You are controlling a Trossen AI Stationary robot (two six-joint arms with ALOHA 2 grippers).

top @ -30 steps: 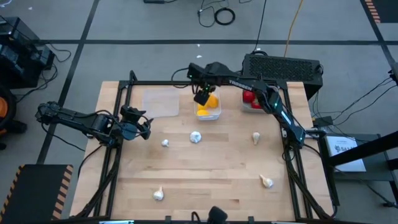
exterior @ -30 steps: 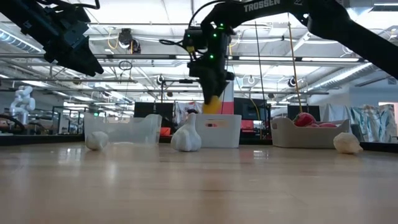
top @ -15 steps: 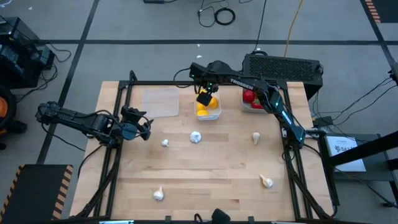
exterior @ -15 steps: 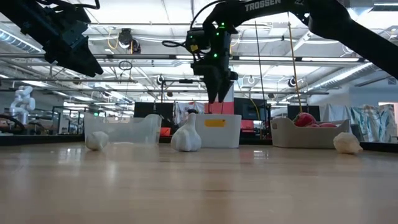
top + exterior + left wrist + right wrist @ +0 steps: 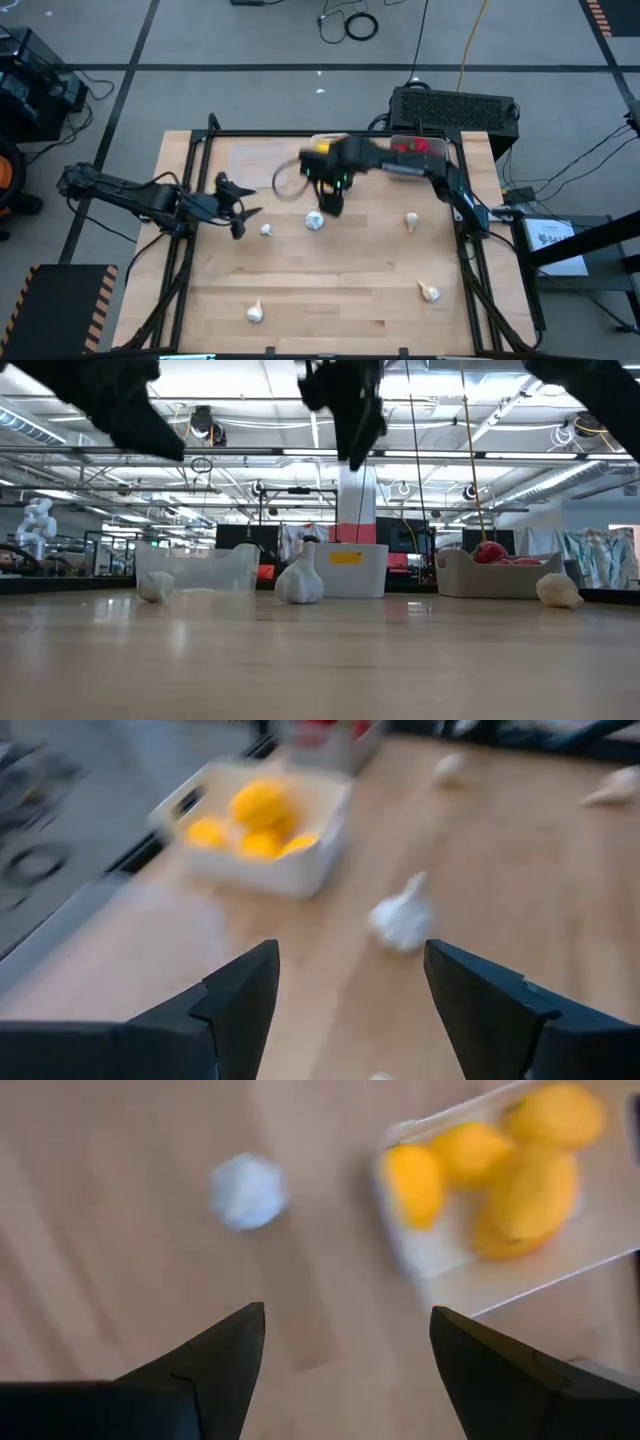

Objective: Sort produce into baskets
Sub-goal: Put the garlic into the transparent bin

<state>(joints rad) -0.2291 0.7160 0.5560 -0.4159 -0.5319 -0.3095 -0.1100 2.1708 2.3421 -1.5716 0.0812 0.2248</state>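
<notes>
My right gripper [image 5: 330, 197] is open and empty, above the table just far of a whitish garlic bulb [image 5: 314, 221], which also shows in the right wrist view [image 5: 247, 1190]. My left gripper [image 5: 240, 211] is open and empty, left of another garlic bulb [image 5: 265, 230]. The white tray [image 5: 262, 828] holds several yellow lemons [image 5: 500, 1170]. The pale grey-white tray [image 5: 490, 572] holds red tomatoes [image 5: 405, 149]. The clear tray [image 5: 195, 568] stands at the far left. More garlic bulbs lie at the right [image 5: 411, 220], near right [image 5: 428, 292] and near left [image 5: 255, 312].
A black box [image 5: 455, 108] stands beyond the table's far right corner. A black frame [image 5: 205, 150] runs along the table's far and side edges. Bare wood lies between the scattered garlic bulbs in the table's near half.
My right gripper has let go of a lemon over the white tray, then gone toward the table's near edge, to the middle garlic bulb. My left gripper has gone a little toward the table's right edge, toward the garlic beside it.
</notes>
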